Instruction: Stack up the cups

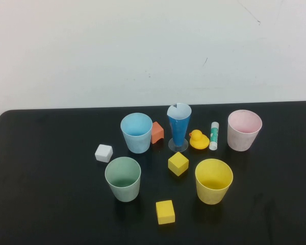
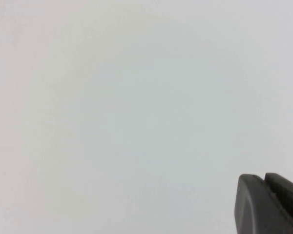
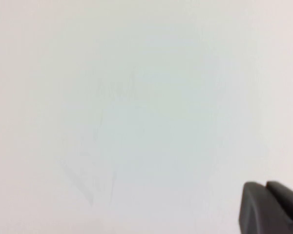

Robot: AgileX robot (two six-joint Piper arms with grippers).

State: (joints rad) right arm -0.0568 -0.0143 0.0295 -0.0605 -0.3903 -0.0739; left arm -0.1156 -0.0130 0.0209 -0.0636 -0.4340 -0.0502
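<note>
Nothing is being stacked yet: four wide tapered plastic tumblers are standing upright and apart on the black table [image 1: 41,153]. The light blue tumbler [image 1: 136,132] is sitting toward the back left, the pale pink tumbler [image 1: 244,130] back right, the pale green tumbler [image 1: 123,178] front left and the yellow tumbler [image 1: 213,180] front right.

Between them are standing a tall dark-blue cone glass [image 1: 178,127], a yellow rubber duck [image 1: 198,140], a glue stick [image 1: 213,136], an orange block [image 1: 157,132], a white cube [image 1: 103,153] and two yellow cubes [image 1: 178,163] [image 1: 164,212].

Neither arm is showing in the high view. The left gripper [image 2: 268,204] and right gripper [image 3: 271,207] are each facing a blank pale wall, holding nothing visible; their fingers are shut.

The opening step is pending. The next move likely calls for reaching down to one tumbler's rim, avoiding the clutter beside it.
</note>
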